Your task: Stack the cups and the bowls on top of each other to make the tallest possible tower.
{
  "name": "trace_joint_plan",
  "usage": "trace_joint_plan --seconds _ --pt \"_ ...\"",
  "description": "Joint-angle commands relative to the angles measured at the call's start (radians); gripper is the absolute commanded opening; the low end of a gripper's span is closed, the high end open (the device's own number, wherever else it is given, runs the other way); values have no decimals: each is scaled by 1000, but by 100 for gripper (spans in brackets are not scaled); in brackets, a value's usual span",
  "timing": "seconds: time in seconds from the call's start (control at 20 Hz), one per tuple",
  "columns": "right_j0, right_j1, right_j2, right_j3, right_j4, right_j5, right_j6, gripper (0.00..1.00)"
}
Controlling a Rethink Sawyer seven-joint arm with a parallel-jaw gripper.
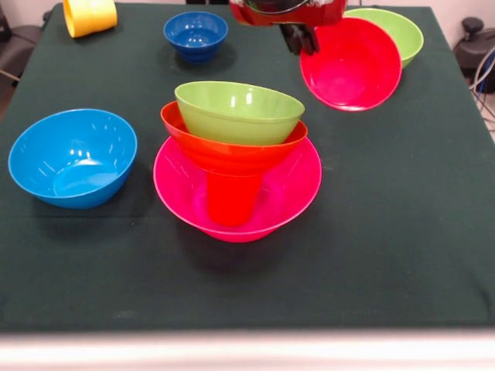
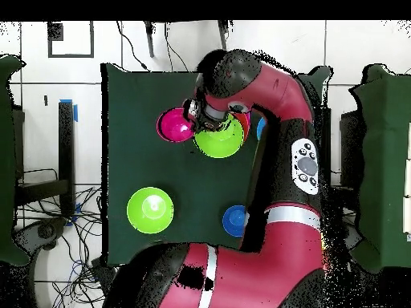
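Your arm comes in at the top edge of the front view, and only its red wrist and the dark gripper [image 1: 303,39] show there. The gripper touches the rim of the red bowl [image 1: 352,63], which is tilted with its mouth facing the camera, and the fingers are closed on the rim. A green bowl [image 1: 402,31] sits just behind the red one, half hidden by it. In front of the gripper stands the tower [image 1: 237,166]: a pink bowl [image 1: 294,189] holding an upright red cup [image 1: 230,199], then an orange bowl [image 1: 224,151] and a second green bowl [image 1: 238,112], both leaning. In the overhead view the arm covers much of the table [image 2: 128,144].
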Motion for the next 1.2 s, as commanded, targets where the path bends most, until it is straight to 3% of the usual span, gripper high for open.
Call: trace_joint_plan --seconds 0.05,0.2,0.55,0.95,1.2 --pt "-21 -11 122 103 -123 67 -272 0" --pt "-29 -4 122 95 -200 49 -356 0" --pt "-47 8 118 43 -342 55 -396 0" --pt "-92 -36 119 117 -427 73 -412 0" --pt "-117 1 136 67 -485 76 -447 0"
